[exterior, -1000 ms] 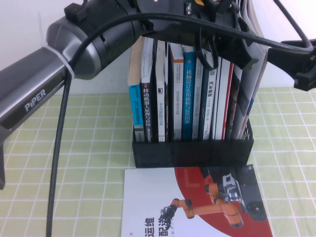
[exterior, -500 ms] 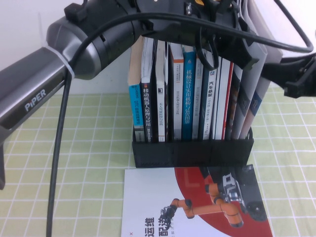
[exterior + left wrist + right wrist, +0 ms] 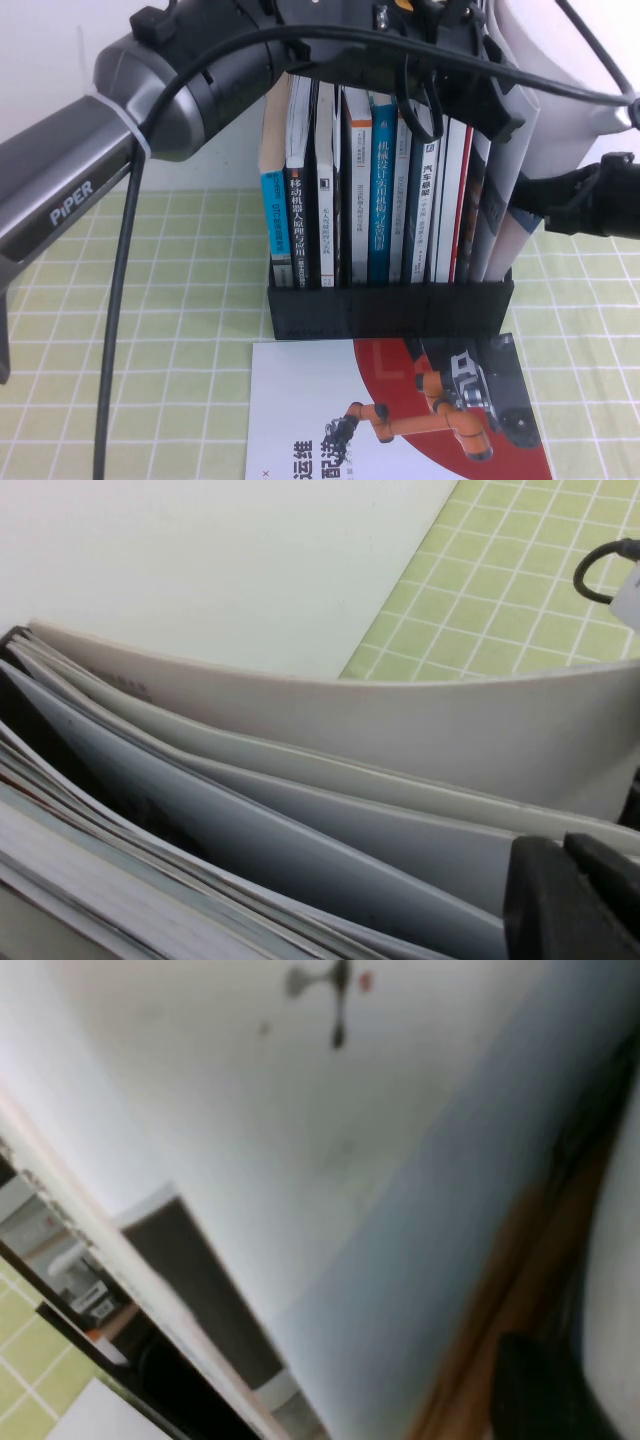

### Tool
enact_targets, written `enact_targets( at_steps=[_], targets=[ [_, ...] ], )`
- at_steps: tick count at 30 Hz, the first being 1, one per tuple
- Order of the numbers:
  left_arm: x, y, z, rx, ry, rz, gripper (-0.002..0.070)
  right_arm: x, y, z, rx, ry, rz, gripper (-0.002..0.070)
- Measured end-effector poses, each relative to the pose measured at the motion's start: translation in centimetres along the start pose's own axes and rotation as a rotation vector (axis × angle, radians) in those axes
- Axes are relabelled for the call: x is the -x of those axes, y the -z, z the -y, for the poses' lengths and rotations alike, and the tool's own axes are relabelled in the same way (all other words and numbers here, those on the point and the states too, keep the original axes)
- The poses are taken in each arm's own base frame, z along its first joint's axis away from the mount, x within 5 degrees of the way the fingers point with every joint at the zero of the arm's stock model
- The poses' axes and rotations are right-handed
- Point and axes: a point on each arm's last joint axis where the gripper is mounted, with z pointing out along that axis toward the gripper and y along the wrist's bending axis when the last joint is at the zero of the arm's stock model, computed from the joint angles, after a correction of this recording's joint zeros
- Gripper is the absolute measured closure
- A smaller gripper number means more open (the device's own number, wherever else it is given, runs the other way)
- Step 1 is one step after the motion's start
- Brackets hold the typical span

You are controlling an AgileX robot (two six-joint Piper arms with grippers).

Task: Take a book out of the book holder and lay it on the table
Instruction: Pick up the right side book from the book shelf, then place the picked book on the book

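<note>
The black book holder (image 3: 390,310) stands on the green grid table (image 3: 190,300), full of upright books. The pale grey-white book (image 3: 522,170) is in its rightmost slot and bows out to the right. My right gripper (image 3: 540,205) comes in from the right and is shut on the book's outer edge. The right wrist view shows its white cover (image 3: 300,1110) with the tan stripe and one black finger (image 3: 545,1395). My left gripper (image 3: 488,95) hangs over the holder's top right. In the left wrist view its fingers (image 3: 560,900) are together among the fanned pages, beside the curved book (image 3: 450,720).
Thick books with blue and black spines (image 3: 380,190) fill the other slots. A white booklet with an orange robot arm on a red circle (image 3: 400,415) lies flat in front of the holder. The left arm (image 3: 90,190) and its cable cross the left side.
My right gripper has moved down and left along the book's right edge. The book now bows further out to the right. The left arm has not moved.
</note>
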Motion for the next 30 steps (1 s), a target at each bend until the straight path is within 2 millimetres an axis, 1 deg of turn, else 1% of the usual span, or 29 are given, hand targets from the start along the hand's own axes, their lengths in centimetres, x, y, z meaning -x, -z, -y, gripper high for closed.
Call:
enact_targets(
  at_steps=[2, 4, 6, 9, 10, 12, 14, 17, 18, 20, 21, 24, 26, 27, 28, 30],
  targets=[
    [-0.1, 0.0, 0.1, -0.012, -0.002, -0.016, 0.0678, 0.0, 0.1, 0.1, -0.004, -0.027, 0.002, 0.0638],
    [-0.2, 0.1, 0.2, -0.024, -0.009, -0.033, 0.0678, 0.2, 0.4, 0.4, -0.004, -0.042, 0.012, 0.0655],
    [-0.1, 0.5, 0.4, -0.034, -0.021, -0.049, 0.0678, 0.7, 1.1, 0.4, -0.005, -0.053, 0.034, 0.0662],
    [0.4, 1.7, 0.5, -0.03, -0.038, -0.061, 0.0678, 2.5, 3.0, 0.3, -0.016, -0.043, 0.098, 0.0665],
    [0.7, 2.3, 0.6, -0.02, -0.046, -0.056, 0.0678, 3.3, 3.9, 0.1, -0.023, -0.034, 0.128, 0.0665],
    [1.5, 3.8, 0.7, -0.001, -0.05, -0.051, 0.0678, 5.1, 5.7, -0.4, -0.03, -0.012, 0.193, 0.0666],
    [2.2, 5.9, 0.9, 0.017, -0.054, -0.056, 0.0677, 7.1, 8.1, -1.3, -0.018, 0.018, 0.27, 0.0666],
    [3.2, 9.0, 1.5, 0.038, -0.049, -0.072, 0.0678, 9.8, 11.6, -3.1, 0.025, 0.058, 0.375, 0.0666],
    [3.3, 9.8, 1.6, 0.046, -0.049, -0.076, 0.0678, 10.6, 12.6, -3.7, 0.039, 0.075, 0.403, 0.0666],
    [3.5, 11.7, 2.1, 0.059, -0.042, -0.074, 0.0678, 12.3, 14.6, -5.3, 0.092, 0.11, 0.454, 0.0666],
    [3.5, 12.6, 2.3, 0.063, -0.033, -0.071, 0.0678, 13.0, 15.3, -6.0, 0.121, 0.125, 0.469, 0.0666],
    [3.4, 15.9, 3.3, 0.09, -0.007, -0.054, 0.0678, 15.5, 17.5, -8.9, 0.258, 0.177, 0.491, 0.0666],
    [2.8, 18.3, 4.0, 0.122, 0.031, -0.053, 0.0678, 16.7, 18.7, -10.6, 0.328, 0.208, 0.465, 0.0666],
    [2.3, 19.5, 4.4, 0.141, 0.055, -0.054, 0.0677, 17.3, 19.4, -11.4, 0.347, 0.23, 0.443, 0.0666],
    [1.6, 20.2, 4.7, 0.156, 0.078, -0.065, 0.0677, 17.9, 19.9, -12.1, 0.357, 0.25, 0.423, 0.0666],
    [0.1, 22.5, 5.5, 0.201, 0.142, -0.073, 0.0678, 18.7, 20.9, -13.5, 0.34, 0.289, 0.347, 0.0666]
  ],
)
